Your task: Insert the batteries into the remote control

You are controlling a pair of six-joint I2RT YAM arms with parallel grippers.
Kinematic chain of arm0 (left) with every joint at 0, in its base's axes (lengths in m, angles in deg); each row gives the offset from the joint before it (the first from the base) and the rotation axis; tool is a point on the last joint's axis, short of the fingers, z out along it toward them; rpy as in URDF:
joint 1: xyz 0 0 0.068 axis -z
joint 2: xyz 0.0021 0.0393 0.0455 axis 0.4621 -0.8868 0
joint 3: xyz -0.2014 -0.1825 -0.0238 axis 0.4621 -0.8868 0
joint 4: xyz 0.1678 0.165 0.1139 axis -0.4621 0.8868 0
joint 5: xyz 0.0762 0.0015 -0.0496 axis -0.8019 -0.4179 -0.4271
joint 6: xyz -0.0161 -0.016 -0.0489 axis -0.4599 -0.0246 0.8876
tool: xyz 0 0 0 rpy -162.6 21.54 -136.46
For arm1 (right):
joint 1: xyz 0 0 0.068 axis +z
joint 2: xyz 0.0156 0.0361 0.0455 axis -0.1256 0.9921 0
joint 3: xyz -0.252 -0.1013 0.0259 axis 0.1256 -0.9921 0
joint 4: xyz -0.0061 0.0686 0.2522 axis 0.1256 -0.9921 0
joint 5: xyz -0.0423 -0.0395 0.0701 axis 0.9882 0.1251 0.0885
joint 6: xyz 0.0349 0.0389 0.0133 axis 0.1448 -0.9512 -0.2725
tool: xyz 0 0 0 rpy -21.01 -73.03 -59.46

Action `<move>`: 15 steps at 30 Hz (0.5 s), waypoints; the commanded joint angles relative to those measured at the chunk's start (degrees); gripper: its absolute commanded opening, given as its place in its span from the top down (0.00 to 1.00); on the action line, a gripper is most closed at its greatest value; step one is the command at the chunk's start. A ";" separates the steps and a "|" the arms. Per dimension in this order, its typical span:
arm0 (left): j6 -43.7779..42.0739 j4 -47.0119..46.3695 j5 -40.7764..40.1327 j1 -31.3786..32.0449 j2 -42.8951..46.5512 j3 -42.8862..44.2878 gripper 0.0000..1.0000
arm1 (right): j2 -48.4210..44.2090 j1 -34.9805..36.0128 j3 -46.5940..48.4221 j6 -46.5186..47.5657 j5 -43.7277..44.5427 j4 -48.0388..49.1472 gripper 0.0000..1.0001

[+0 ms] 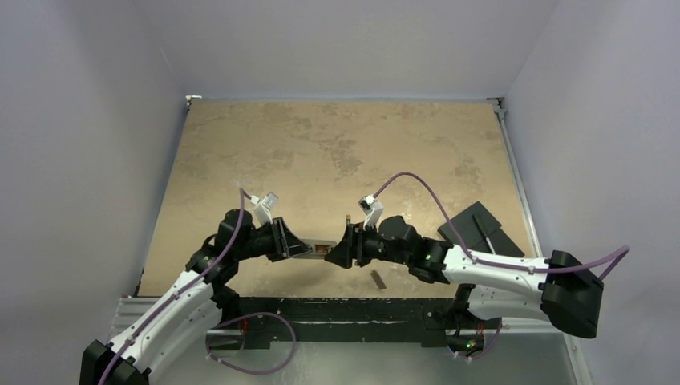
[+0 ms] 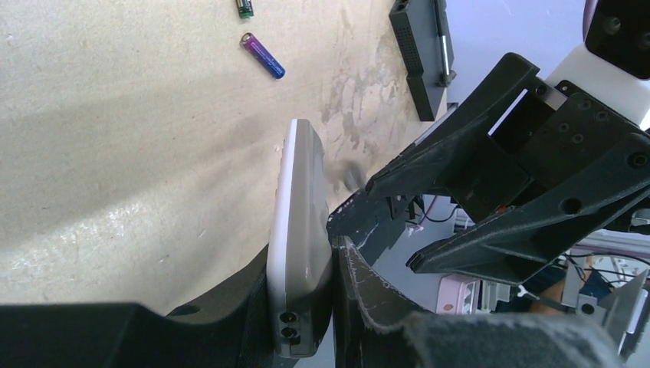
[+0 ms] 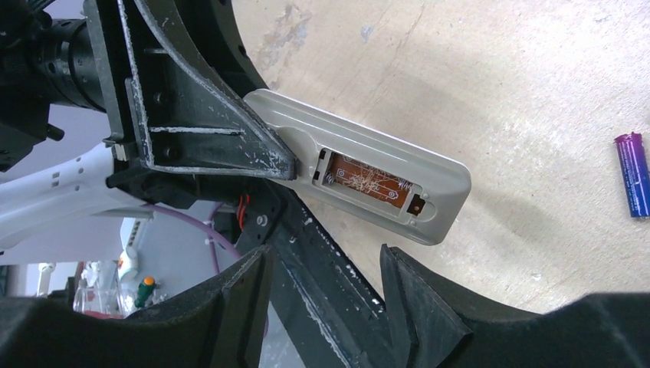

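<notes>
My left gripper (image 1: 299,245) is shut on one end of the remote control (image 1: 319,249) and holds it above the table. In the left wrist view the remote (image 2: 303,192) stands edge-on between the left gripper's (image 2: 301,253) fingers. In the right wrist view the remote's grey underside (image 3: 433,201) faces the camera, its battery recess (image 3: 370,181) open and empty. My right gripper (image 3: 326,264) is open and empty, just short of the remote's free end. It also shows in the top view (image 1: 343,245). The purple battery (image 2: 263,55) and the dark battery (image 2: 244,8) lie on the table. The purple battery (image 3: 632,175) also shows at the right wrist view's right edge.
A larger flat black slab (image 1: 481,228) lies at the table's right side, also in the left wrist view (image 2: 421,54). The remote's loose battery cover is falling to the table near the front edge, under my right arm. The black base rail (image 1: 337,309) runs along the near edge.
</notes>
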 commanded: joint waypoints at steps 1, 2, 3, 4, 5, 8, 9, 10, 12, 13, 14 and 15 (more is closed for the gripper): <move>-2.58 -0.02 -1.25 0.23 -0.02 1.38 1.00 | 0.28 0.32 -0.56 -0.58 -0.74 3.05 0.39; -2.75 0.19 -1.46 0.23 -0.02 1.34 1.00 | 0.37 0.33 -0.56 -0.58 -0.74 3.01 0.39; -2.87 0.33 -1.64 0.22 -0.10 1.40 1.00 | 0.34 0.32 -0.60 -0.58 -0.67 2.81 0.39; -3.07 0.36 -1.68 0.25 -0.08 1.39 1.00 | 0.26 0.34 -0.63 -0.58 -0.59 2.68 0.39; -3.21 0.48 -1.79 0.23 -0.04 1.38 1.00 | 0.11 0.27 -0.65 -0.58 -0.50 2.40 0.39; -3.43 0.92 -2.00 0.23 0.15 1.63 1.00 | -1.00 0.26 -0.78 -0.49 0.22 1.02 0.38; -3.54 1.04 -2.02 0.23 0.17 1.79 1.00 | -1.42 0.30 -0.82 -0.41 0.57 0.38 0.38; -3.65 1.18 -2.03 0.22 0.16 1.96 1.00 | -1.91 0.31 -0.82 -0.28 0.92 -0.31 0.38; -3.99 1.45 -2.03 0.22 0.19 2.25 1.00 | -2.71 0.30 -0.70 0.13 1.54 -2.02 0.37; -4.09 1.56 -2.03 0.22 0.11 2.48 1.00 | -3.07 0.30 -0.42 0.32 1.96 -3.30 0.37; -4.19 1.67 -1.93 0.22 0.03 2.65 1.00 | -3.38 0.33 -0.22 0.57 2.37 -4.64 0.37; -4.36 1.74 -1.74 0.26 -0.06 2.82 1.00 | -3.73 0.26 0.19 0.83 2.90 -6.15 0.37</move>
